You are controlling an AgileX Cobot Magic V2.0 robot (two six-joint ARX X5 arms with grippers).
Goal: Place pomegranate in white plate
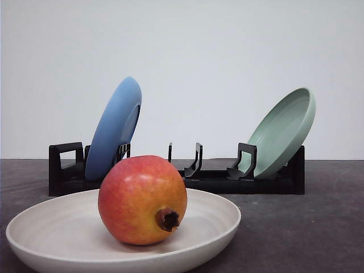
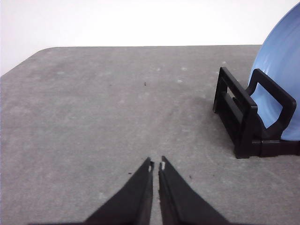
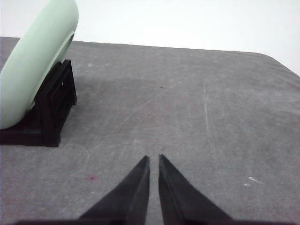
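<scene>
pomegranate (image 1: 142,199) rests inside the white plate (image 1: 216,219), crown facing the camera. both tools, left (image 2: 156,165) and right (image 3: 153,159), nearly closed, hold nothing above bare bench (image 2: 93,117). risk: the round fruit may roll if the plate is nudged.

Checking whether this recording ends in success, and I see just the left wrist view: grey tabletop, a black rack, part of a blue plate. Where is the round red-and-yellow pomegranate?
Observer: The round red-and-yellow pomegranate lies in the wide off-white matte plate, in front of the rack.
Operator: Is anything gripping it?
Observer: No. The right tool is shut on nothing over bare grey tabletop.
Operator: Does the black rack hold more than the blue plate?
Observer: Yes, a pale green plate leans at the black rack's right end.
</scene>
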